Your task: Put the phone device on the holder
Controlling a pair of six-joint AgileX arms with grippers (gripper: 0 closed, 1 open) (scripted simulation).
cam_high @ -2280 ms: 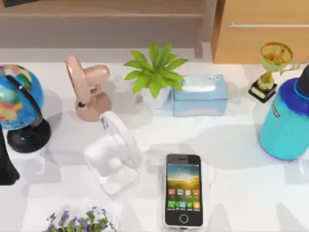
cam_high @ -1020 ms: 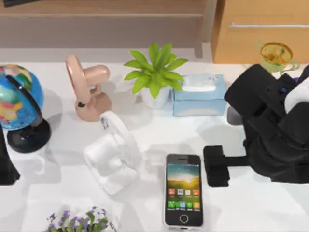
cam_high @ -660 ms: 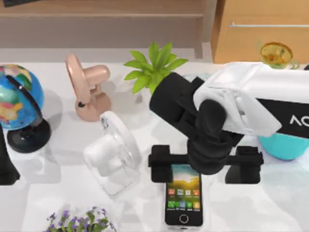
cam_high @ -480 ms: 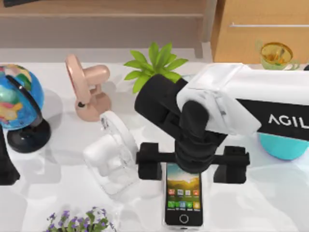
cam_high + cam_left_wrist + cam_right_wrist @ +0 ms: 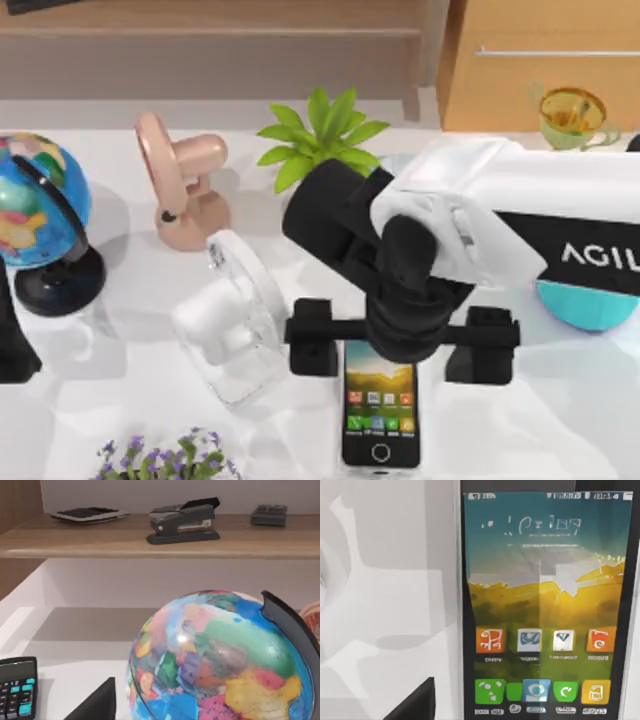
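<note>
The phone device (image 5: 380, 425) lies flat and face up near the table's front edge, screen lit with app icons; its upper part is hidden under my right arm. My right gripper (image 5: 397, 350) hovers over the phone's top end, open wide, with one black finger (image 5: 313, 350) left of the phone and the other right of it. The right wrist view looks straight down on the phone's screen (image 5: 545, 605). The holder (image 5: 235, 320), a white stand with a clear tilted back, stands just left of the phone. My left arm (image 5: 12, 350) is parked at the table's left edge.
A globe (image 5: 40, 220) stands at the far left, seen close in the left wrist view (image 5: 215, 660). A pink fan (image 5: 180, 190) and green plant (image 5: 320, 140) stand behind the holder. A teal bottle (image 5: 580, 305) is at the right, purple flowers (image 5: 165, 460) at the front left.
My right arm swung in from the right side until its open gripper spanned the phone's top end. In the last half second it sank a little. The phone has not moved.
</note>
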